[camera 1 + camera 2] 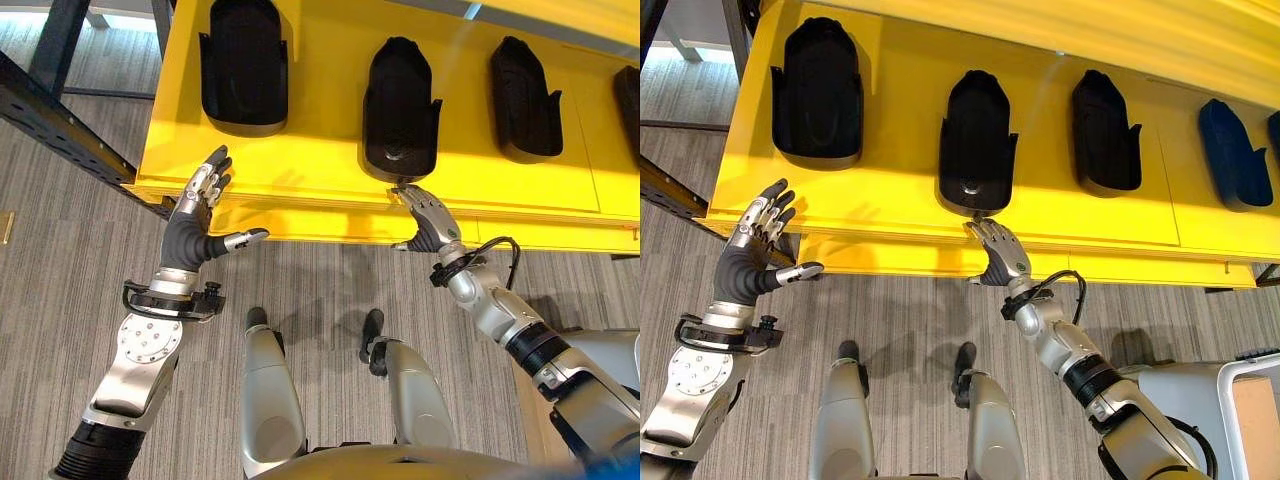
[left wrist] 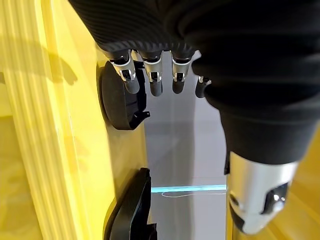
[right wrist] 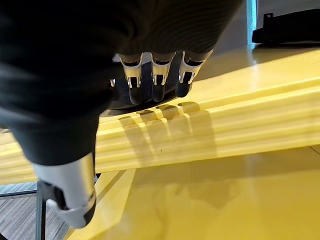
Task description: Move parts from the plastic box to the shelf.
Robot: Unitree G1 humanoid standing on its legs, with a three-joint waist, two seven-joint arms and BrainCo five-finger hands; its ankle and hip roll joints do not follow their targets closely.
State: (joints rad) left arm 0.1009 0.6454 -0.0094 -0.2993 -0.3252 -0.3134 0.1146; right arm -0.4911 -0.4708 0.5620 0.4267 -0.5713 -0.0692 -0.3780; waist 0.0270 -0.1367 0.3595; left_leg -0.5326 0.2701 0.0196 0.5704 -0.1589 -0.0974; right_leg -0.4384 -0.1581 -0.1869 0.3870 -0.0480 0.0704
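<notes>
A yellow shelf (image 1: 890, 215) was seen from above, and all places are given from it. On its top, black moulded parts were laid in a row, well apart from each other. Three black parts, one dark blue part (image 1: 1232, 150) and one more part cut off at the right edge were counted in the right eye view: a left black part (image 1: 818, 90), a middle black part (image 1: 977, 140), and a right black part (image 1: 1105, 130). Each was laid with its long axis across the shelf, from front edge to back, the rounded narrow end pointed to the back and the wider open end to the front. No writing could be made out on any of them.

The right robot hand (image 1: 995, 255) was held at the shelf's front edge, just before the wide end of the middle black part. Its fingers were kept straight, the tips at or just touching that part's front rim; whether contact was made could not be told. Nothing was gripped by it.

The left robot hand (image 1: 200, 225) was held at the shelf's front left corner, fingers spread and straight, thumb out to the side, with nothing in it, near the left black part but apart from it.

Grey carpet floor (image 1: 60, 260) was seen in front of the shelf.
</notes>
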